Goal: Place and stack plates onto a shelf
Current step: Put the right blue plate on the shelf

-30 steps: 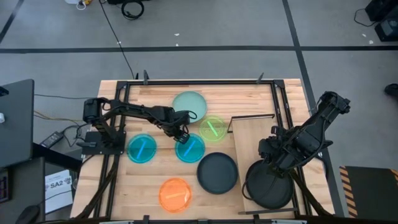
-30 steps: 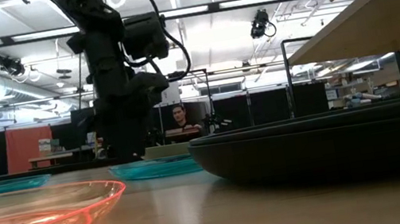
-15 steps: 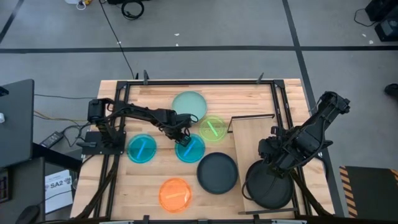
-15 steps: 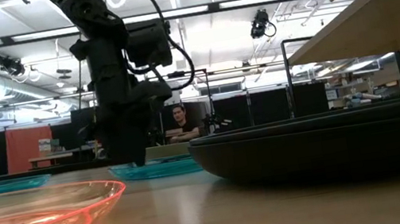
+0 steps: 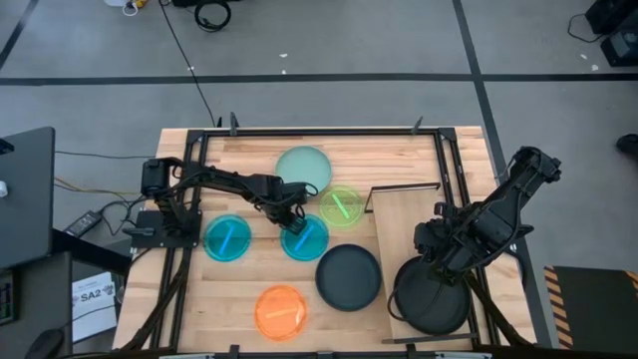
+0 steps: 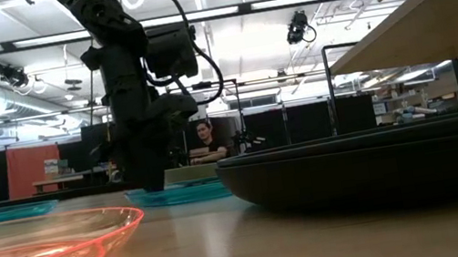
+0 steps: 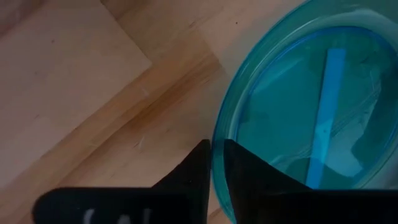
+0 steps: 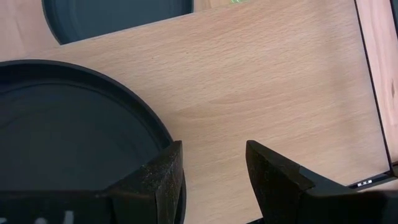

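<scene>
Seen from above, the left tool [image 5: 291, 221] sat left of centre over the wooden bench [image 5: 249, 150], its fingers pinched on the upper-left rim of a cyan plate [image 5: 309, 239], with a second cyan plate [image 5: 227, 238] further left, an orange plate [image 5: 280, 311] at the lower left, and a mint plate [image 5: 303, 167] and a lime plate [image 5: 342, 206] above centre. A black plate [image 5: 349, 276] lay at centre. On the right, the light-wood shelf [image 5: 404, 214] carried another black plate [image 5: 431, 297], where the right tool [image 5: 436, 261] rested with its fingers apart beside the rim, holding nothing.

Two dark jointed arms [image 5: 224, 182], looped black cables, tapered black fingers [image 8: 272, 171]
</scene>
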